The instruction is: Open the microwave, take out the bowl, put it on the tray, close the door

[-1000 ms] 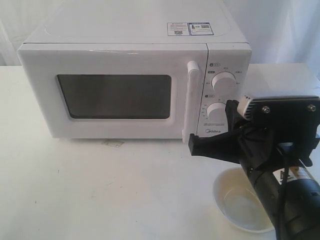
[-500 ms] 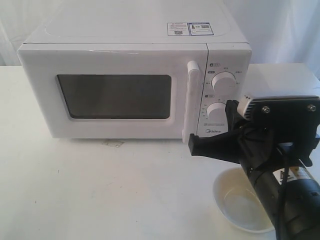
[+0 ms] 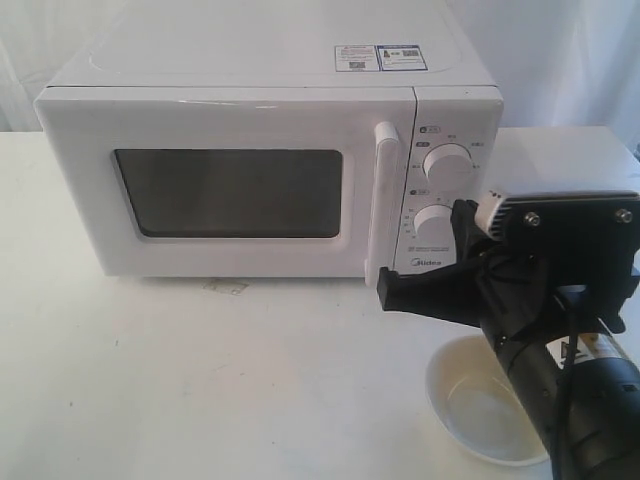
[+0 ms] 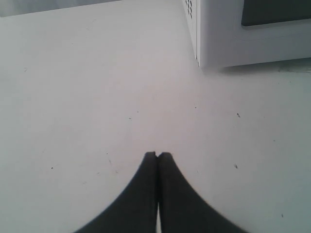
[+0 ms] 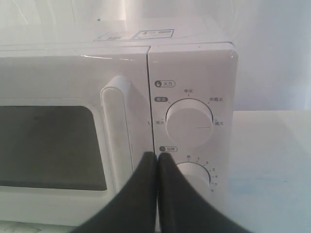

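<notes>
The white microwave [image 3: 270, 70] stands at the back of the table with its door [image 3: 225, 190] closed, and its tall bar handle [image 3: 383, 200] sits next to the two knobs. My right gripper [image 3: 385, 290] is shut with nothing in it, its tips by the lower knob. The right wrist view shows the gripper [image 5: 157, 155] pointing at the seam between the handle [image 5: 116, 131] and the knob panel. The cream bowl [image 3: 470, 405] rests on the table at the front right, partly hidden by the right arm. My left gripper [image 4: 157, 155] is shut and empty above bare table, near the microwave's corner [image 4: 218, 34]. No tray is in view.
The upper knob [image 3: 447, 163] and lower knob [image 3: 433, 222] sit right of the handle. A small label [image 3: 225, 287] lies on the white table [image 3: 200, 380] under the microwave's front edge. Pale curtains hang behind.
</notes>
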Motion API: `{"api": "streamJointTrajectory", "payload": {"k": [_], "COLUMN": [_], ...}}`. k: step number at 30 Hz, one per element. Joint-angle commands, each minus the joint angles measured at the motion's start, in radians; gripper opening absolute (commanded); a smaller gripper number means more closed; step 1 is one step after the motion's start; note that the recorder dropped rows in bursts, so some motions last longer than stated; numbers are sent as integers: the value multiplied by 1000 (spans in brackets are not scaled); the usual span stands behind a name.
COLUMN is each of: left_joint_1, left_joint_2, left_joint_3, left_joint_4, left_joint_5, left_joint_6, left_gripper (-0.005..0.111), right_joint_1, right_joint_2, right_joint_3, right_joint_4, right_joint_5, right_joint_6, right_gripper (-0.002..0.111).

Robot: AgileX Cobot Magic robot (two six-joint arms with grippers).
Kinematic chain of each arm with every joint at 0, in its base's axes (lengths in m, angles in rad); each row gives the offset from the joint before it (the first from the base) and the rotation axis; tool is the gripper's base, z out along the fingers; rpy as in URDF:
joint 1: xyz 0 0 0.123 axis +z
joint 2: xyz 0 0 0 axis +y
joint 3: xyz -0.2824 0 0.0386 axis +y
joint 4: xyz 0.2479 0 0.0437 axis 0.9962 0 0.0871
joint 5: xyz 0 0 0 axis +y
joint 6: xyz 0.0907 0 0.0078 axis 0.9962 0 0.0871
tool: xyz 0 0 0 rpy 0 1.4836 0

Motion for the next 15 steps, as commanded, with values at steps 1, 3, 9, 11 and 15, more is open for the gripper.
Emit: {"api": "streamJointTrajectory", "payload": {"k": [1,3,9,11,15], "left_joint_1": [0,0,0,0,0], "left_joint_2": [-4,-4,-4,-4,-4], "left_joint_3": [5,5,5,5,5], "left_joint_4": [-3,-3,-3,-3,-3], "left_joint_5": [4,4,4,4,4], "left_joint_6": [-7,-7,-7,-7,-7], "left_gripper": [0,0,0,0,0], "right_joint_1": [2,2,-1,-18,-131], "right_joint_2": [-7,-7,-95,-189,-389], "right_joint_3": [6,6,6,6,8], "right_joint_4": [1,0,-35,-67,-75], "right_joint_5": [-31,-27,87,179,410], "right_joint_6": [-1,-1,-43,-88,-94], "right_gripper": [0,0,0,0,0]}}
